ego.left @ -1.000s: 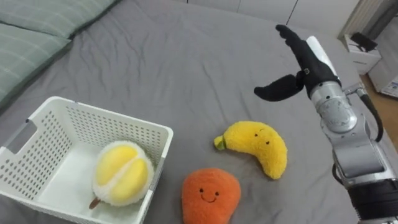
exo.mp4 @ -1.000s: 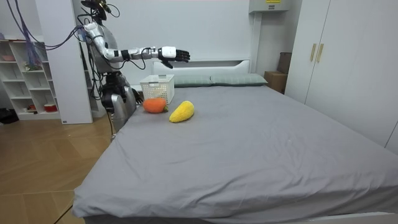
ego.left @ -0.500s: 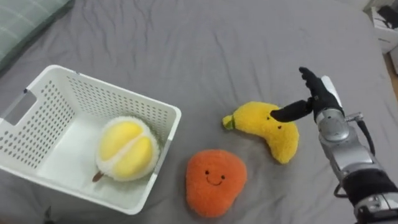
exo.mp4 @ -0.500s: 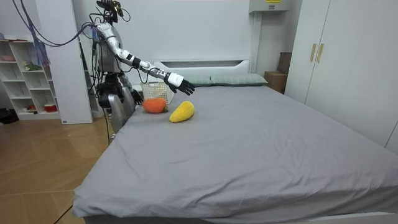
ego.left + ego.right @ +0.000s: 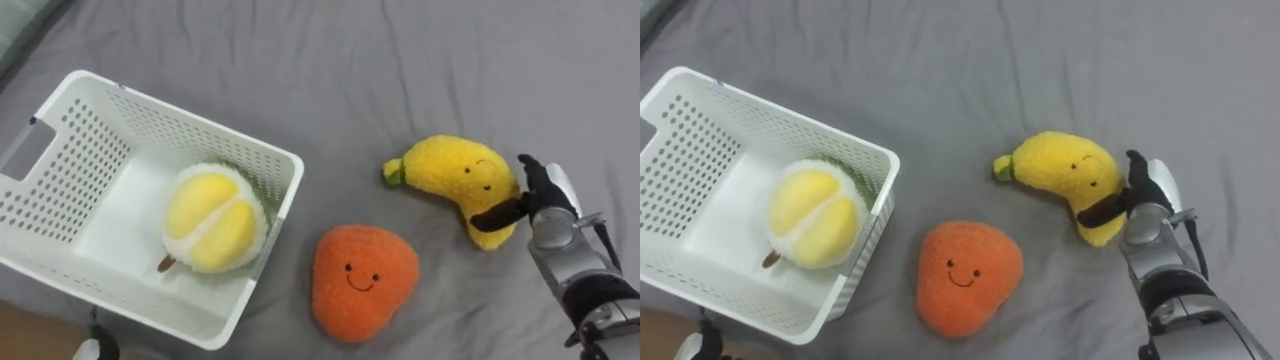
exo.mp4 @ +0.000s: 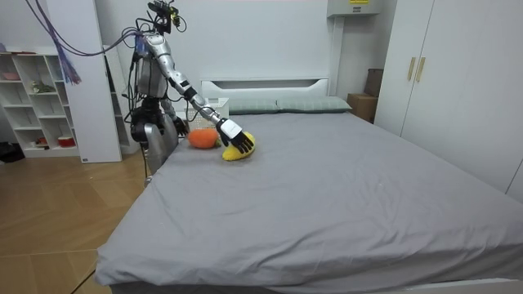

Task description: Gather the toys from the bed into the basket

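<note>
A yellow banana plush [image 5: 455,180] lies on the grey bed [image 5: 330,70]. My right hand [image 5: 545,195] is at its right end, with the thumb laid across the tip and the fingers straight alongside it. An orange plush with a smiling face [image 5: 362,282] lies just left of the banana, nearer to me. A white perforated basket [image 5: 60,150] stands on the left and holds a yellow-and-white durian plush [image 5: 213,220]. In the room view I stand at the bed's side near its head, my right arm stretched down to the banana plush [image 6: 241,147]. My left hand [image 6: 176,126] hangs low by my side.
Pillows [image 6: 282,104] lie at the head of the bed, beyond the basket. The wide grey bedspread stretches away to the room view's right. A white shelf unit [image 6: 37,102] stands behind me, and wardrobe doors [image 6: 441,73] line the far side.
My right arm has come down from above the bed, and the hand now rests against the banana plush. My head has tipped down, so the whole scene has shifted.
</note>
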`<state>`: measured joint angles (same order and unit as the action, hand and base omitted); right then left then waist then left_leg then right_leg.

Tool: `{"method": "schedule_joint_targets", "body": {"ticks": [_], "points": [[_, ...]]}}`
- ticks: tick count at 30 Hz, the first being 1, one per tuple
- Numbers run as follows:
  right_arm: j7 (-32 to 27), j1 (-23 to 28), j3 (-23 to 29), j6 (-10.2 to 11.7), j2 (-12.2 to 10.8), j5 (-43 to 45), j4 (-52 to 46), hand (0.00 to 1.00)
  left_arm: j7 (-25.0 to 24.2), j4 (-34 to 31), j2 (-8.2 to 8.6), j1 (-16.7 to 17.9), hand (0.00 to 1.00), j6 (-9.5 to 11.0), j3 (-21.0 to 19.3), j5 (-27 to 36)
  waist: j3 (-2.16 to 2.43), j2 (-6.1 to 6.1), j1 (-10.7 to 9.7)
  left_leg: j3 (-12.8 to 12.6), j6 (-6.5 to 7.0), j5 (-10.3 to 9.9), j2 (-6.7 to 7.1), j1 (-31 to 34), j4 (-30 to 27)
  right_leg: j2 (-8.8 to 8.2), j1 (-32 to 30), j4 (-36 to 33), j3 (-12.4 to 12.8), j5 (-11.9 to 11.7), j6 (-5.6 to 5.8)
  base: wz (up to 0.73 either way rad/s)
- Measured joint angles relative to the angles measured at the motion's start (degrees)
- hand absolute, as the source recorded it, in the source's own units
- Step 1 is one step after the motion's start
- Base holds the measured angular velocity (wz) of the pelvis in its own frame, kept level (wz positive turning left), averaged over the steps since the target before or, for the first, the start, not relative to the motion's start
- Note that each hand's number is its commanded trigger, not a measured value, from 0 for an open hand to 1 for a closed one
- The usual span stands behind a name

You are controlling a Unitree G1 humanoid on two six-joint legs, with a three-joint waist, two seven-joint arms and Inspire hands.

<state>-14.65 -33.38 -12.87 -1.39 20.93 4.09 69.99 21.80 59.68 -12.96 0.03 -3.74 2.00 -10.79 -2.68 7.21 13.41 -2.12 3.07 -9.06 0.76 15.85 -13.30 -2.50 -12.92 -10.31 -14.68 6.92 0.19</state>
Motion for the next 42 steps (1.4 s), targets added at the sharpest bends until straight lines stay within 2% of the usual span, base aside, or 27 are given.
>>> {"method": "schedule_joint_targets", "body": {"ticks": [1,2,3,4,11,19,29,34,38,40,42], "points": [[-0.43,0.00,-0.05,0.08,0.00,0.01,0.69,0.00,-0.03,0.05,-0.07,0.02,0.00,0.10,0.00,0.11,-0.03,-0.05,0.04,0.05,0.00,0.00,0.00,0.05,0.00,0.00,-0.03,0.04,-0.10,0.00,0.00,0.00],[-0.93,0.01,-0.21,0.09,0.00,0.02,1.27,0.53,-0.07,0.05,-0.10,-0.07,0.00,0.17,0.00,0.28,-0.03,-0.05,0.04,0.12,0.00,0.00,0.02,0.20,0.00,-0.01,-0.02,0.25,-0.32,0.00,0.00,0.00],[-1.10,0.01,-0.28,0.08,0.03,0.02,1.38,0.61,-0.08,0.05,-0.12,-0.17,0.00,0.26,0.00,0.53,-0.03,-0.05,0.03,0.18,-0.01,0.00,0.06,0.36,0.00,-0.01,-0.03,0.43,-0.41,0.00,0.00,0.05],[-1.45,0.00,-0.57,0.09,0.13,0.05,1.43,1.00,-0.20,0.09,-0.11,-0.48,0.00,0.39,0.03,1.26,-0.05,-0.07,0.01,0.30,-0.01,-0.01,0.10,0.63,0.00,-0.01,-0.18,0.67,-0.42,0.00,0.00,0.04],[-1.57,0.24,-1.66,0.08,0.29,0.68,4.47,1.00,-1.21,1.17,-0.15,-0.80,0.00,0.68,0.22,2.74,-0.14,-0.27,0.18,0.61,-0.01,-0.01,0.18,0.87,-0.03,-0.09,-0.20,0.64,-1.19,0.00,0.00,0.03],[-1.83,0.26,-3.92,0.08,1.43,0.46,5.92,1.00,-2.10,2.28,-0.33,-2.20,0.00,0.62,2.74,5.51,-0.11,-0.43,0.67,1.10,-0.01,-0.01,0.42,1.39,-0.40,-0.31,-0.21,0.60,-2.01,0.00,0.00,0.04],[-1.84,0.58,-2.45,0.14,1.48,1.00,6.01,1.00,-2.22,2.15,-0.53,-1.61,0.00,0.62,2.55,5.52,-0.02,-0.79,0.96,1.63,-0.01,0.00,0.51,1.54,-0.43,-0.37,-0.21,0.64,-2.61,0.00,0.00,0.03],[-2.24,0.76,0.66,0.48,2.13,1.14,4.50,1.00,-2.20,1.68,-0.53,-1.39,0.00,0.62,2.55,5.04,0.30,-1.01,0.53,1.31,0.00,0.02,0.47,0.76,-0.37,-0.43,0.37,0.64,-2.60,0.00,0.00,-0.02],[-2.19,0.84,0.65,0.68,2.95,0.54,2.09,1.00,-2.18,0.94,-0.55,-0.23,0.00,1.27,2.55,5.09,0.70,-1.31,-0.49,0.98,0.00,0.02,0.43,-1.99,0.02,-0.56,2.81,0.69,-2.49,0.01,0.01,-0.05],[-2.11,0.80,0.67,0.68,4.66,1.20,-2.80,1.00,-2.09,1.16,-0.55,0.75,0.00,1.27,1.33,5.03,0.94,-1.20,-1.31,0.26,-0.01,0.02,0.28,-3.79,0.31,-0.71,4.26,0.71,-2.14,0.00,0.01,-0.15],[-2.28,0.77,0.90,1.42,6.64,1.22,-5.66,1.00,-2.05,1.09,-0.57,1.68,0.00,1.30,-0.04,4.95,1.00,-1.22,-2.35,-0.25,-0.01,0.01,0.20,-5.10,0.76,-0.60,5.44,0.81,-2.06,0.00,0.01,-0.02]]}}
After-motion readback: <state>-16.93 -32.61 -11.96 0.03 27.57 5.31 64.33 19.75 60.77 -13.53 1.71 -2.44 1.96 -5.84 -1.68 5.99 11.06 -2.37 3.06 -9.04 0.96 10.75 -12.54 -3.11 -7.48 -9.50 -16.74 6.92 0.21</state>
